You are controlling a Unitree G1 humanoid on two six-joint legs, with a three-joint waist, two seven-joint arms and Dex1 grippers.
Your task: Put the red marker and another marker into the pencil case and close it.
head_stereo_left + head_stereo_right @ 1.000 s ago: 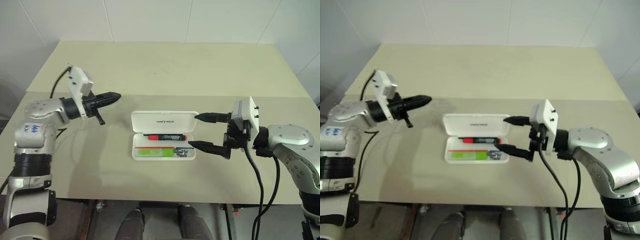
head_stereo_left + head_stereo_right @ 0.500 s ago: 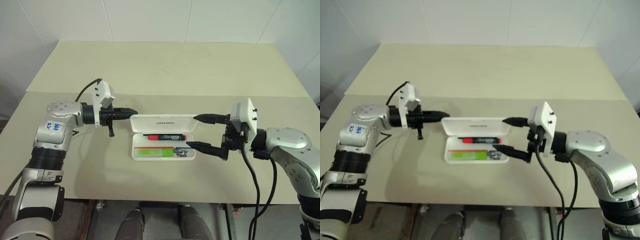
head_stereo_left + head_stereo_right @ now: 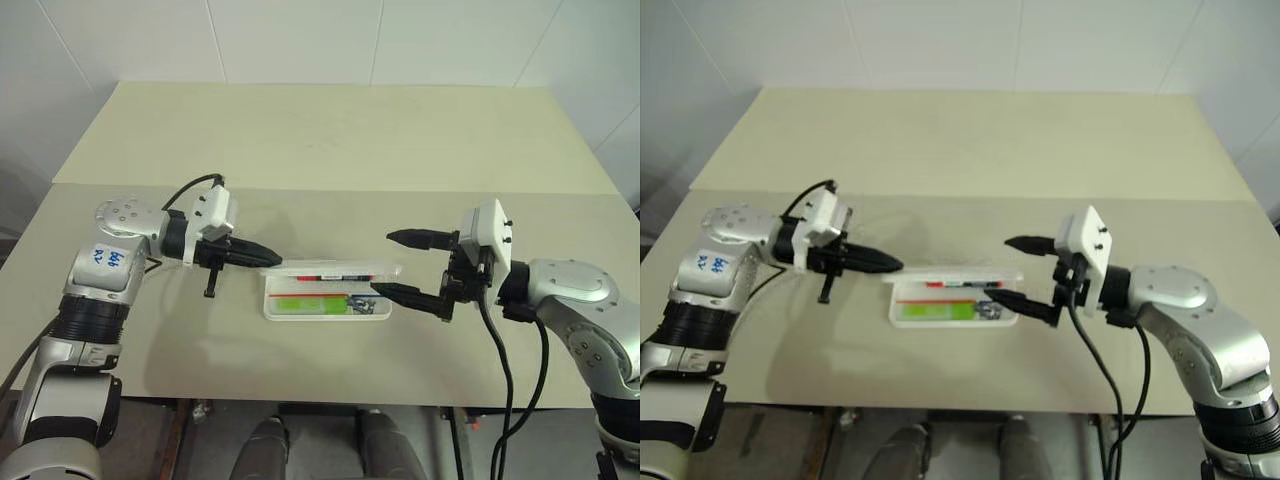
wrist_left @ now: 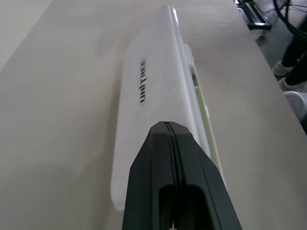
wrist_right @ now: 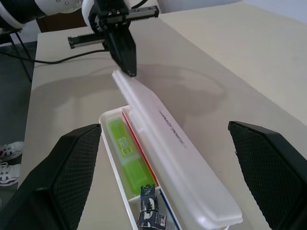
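This is looking like a robot test room or lab, not a home. A big plain tabletop in pale cream is standing against bare white wall panels. Black cables are hanging from the robot's arms. In the right wrist view, a person's white shoes are showing on a grey floor beside the tabletop.
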